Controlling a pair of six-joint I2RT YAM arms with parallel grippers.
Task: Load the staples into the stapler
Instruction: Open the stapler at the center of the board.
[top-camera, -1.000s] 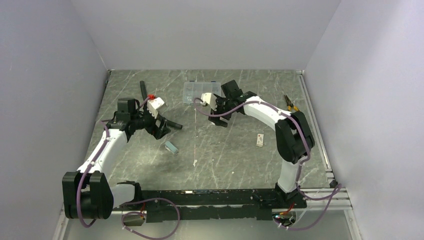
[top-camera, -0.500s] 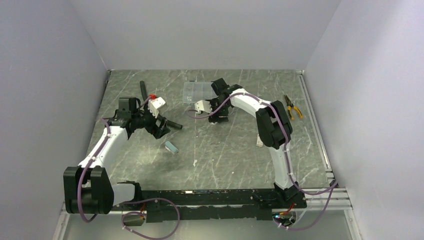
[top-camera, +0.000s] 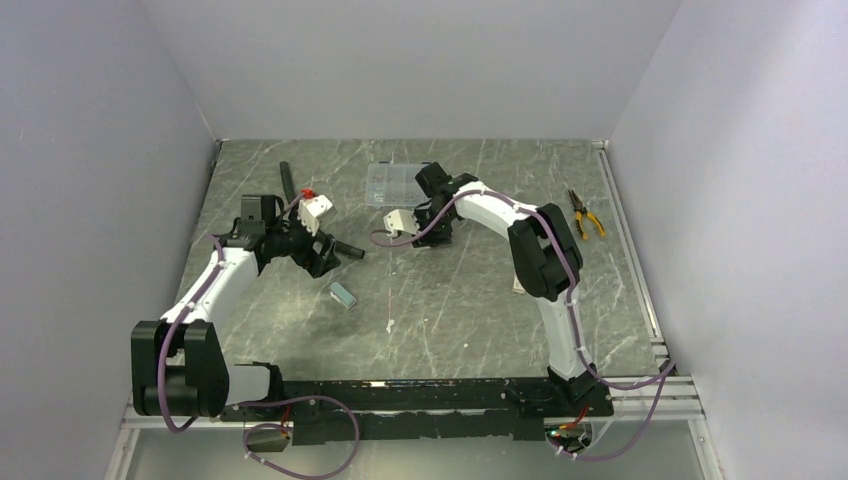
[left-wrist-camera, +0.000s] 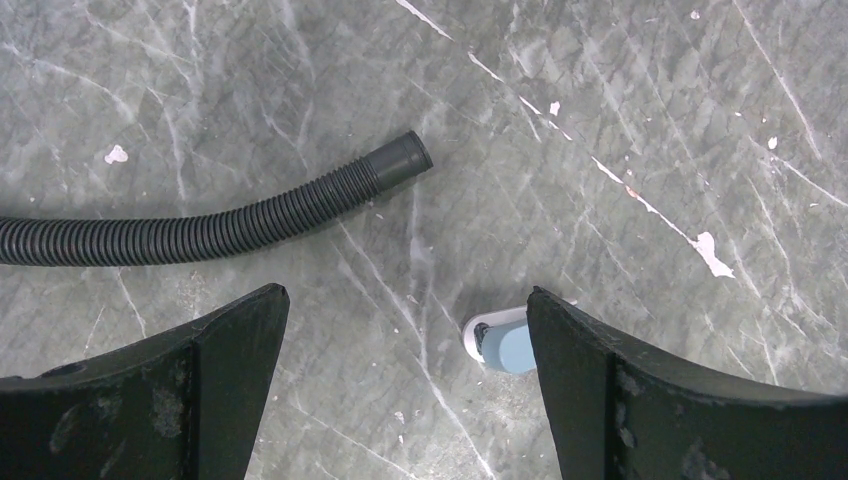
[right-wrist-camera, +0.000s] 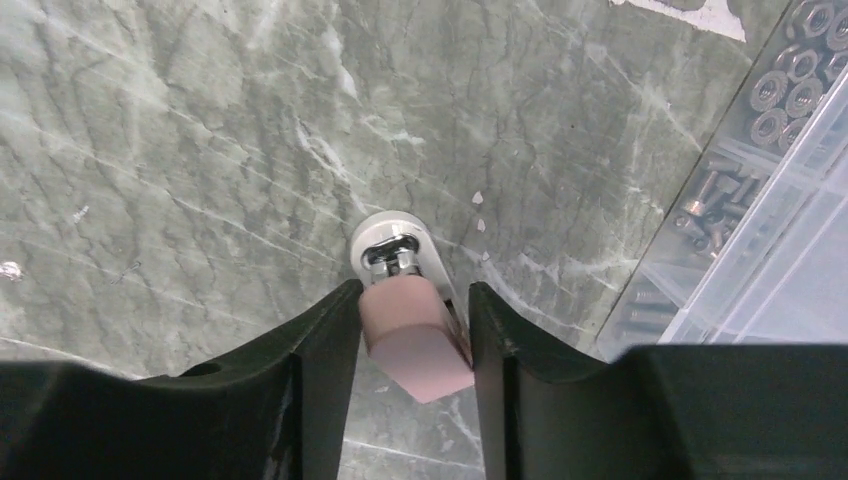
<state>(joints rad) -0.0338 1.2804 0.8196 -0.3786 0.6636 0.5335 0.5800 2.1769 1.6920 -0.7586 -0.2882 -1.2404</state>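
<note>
grey marble table (top-camera: 470, 300) is carrying everything. toward its left edge the left gripper (left-wrist-camera: 407, 305) is hovering spread wide and empty, hose (left-wrist-camera: 200, 230) just beyond it, blue stapler (left-wrist-camera: 505, 345) lying by one finger. nearer the far edge the right gripper (right-wrist-camera: 414, 290) is straddling the pink stapler (right-wrist-camera: 410, 335) beside the box (right-wrist-camera: 760, 230); whether it is pinching yet i cannot tell. staples are too small to find. risk: the skewed stapler twisting out as the fingers are squeezing.

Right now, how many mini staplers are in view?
2. A blue stapler lies by the left hand; a pink stapler sits between the fingers of the right hand. More may be hidden under the arms.
</note>
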